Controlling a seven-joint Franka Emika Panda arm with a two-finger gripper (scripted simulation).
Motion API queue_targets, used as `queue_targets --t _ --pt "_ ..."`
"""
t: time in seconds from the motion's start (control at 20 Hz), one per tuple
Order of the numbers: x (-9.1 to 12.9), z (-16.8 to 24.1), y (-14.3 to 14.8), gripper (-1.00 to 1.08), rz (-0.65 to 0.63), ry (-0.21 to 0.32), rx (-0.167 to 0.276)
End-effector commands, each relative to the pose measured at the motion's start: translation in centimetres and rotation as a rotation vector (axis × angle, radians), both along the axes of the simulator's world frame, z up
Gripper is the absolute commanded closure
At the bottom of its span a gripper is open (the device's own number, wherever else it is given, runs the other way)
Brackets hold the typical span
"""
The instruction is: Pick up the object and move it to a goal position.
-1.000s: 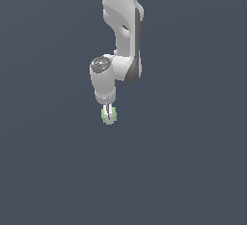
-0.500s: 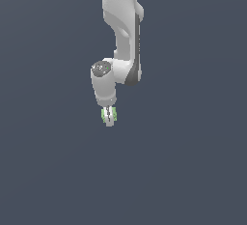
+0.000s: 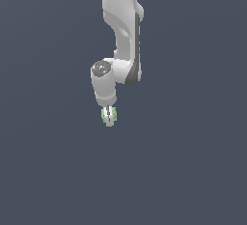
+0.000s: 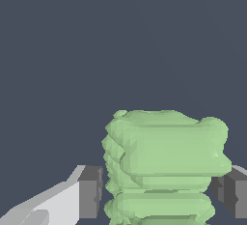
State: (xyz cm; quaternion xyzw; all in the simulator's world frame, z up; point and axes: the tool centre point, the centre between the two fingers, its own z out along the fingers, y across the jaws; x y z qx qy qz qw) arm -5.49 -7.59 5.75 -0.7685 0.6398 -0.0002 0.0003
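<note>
Almost nothing has shifted over the last second: arm, gripper and object sit at nearly the same spot in the exterior view, perhaps a touch toward that view's right.

Wrist view, nearest first: the object (image 4: 164, 166), light green with a lumpy, ridged surface, sits between the two dark grey finger pads (image 4: 90, 192). One pad is just short of its flank; the other pad appears at the opposite side, close against it. The white finger body runs back from the nearer pad. Behind everything is flat dark blue-grey background.

Exterior view: the gripper (image 3: 109, 118) points downward and is open around the object (image 3: 103, 115), which shows only as small green patches on either side of the white fingers. Above it the white wrist joint with its round grey cap, then the upper arm (image 3: 123, 21) rising out of frame. No surface or support is distinguishable beneath the object; it has not been lifted.
</note>
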Motion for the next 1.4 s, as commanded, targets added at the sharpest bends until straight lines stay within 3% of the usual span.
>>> queue_targets --t 0.0,0.55,1.35 --pt "0.1 0.4 0.1 1.08 0.000 -0.001 0.000" --pt "0.5 6.7 0.8 1.08 -0.001 0.000 0.000" --pt "1.9 23.8 2.9 1.08 -0.003 0.001 -0.004"
